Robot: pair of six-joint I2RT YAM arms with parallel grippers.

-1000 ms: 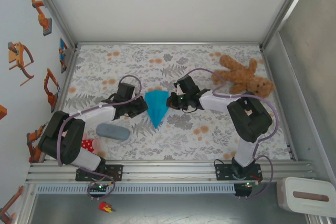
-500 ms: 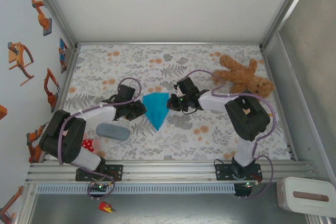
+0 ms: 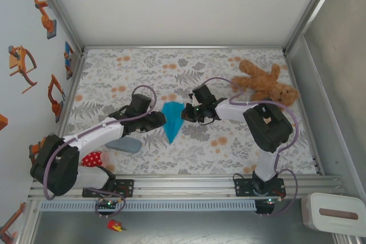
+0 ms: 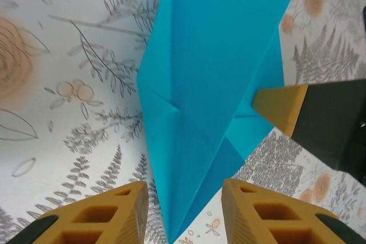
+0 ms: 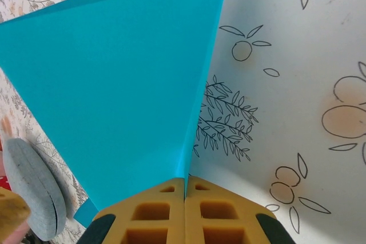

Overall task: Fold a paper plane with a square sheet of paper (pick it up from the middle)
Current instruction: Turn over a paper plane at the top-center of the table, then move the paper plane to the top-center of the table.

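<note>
The turquoise-blue paper plane [image 3: 171,119] is a pointed, creased dart at the table's middle, its tip toward the near edge. My right gripper [image 3: 184,112] is shut on its right fold; in the right wrist view the yellow fingertips [image 5: 171,190] meet on the paper [image 5: 114,95] at the crease. My left gripper [image 3: 162,122] sits at the plane's left side. In the left wrist view this gripper [image 4: 184,190] is open, and the paper's narrow tip [image 4: 189,158] lies in the gap, touching neither finger. The right gripper's yellow finger [image 4: 280,107] shows beyond the paper.
A brown teddy bear [image 3: 266,84] lies at the back right. A grey-blue oblong case [image 3: 126,144] lies partly under the left arm, also seen as the case [image 5: 28,190] in the right wrist view. A red dotted toy [image 3: 91,158] sits by the left base.
My left gripper has opened and let go of the paper, and the left arm has reached further right. The plane now looks narrower. The right gripper stays shut on it.
</note>
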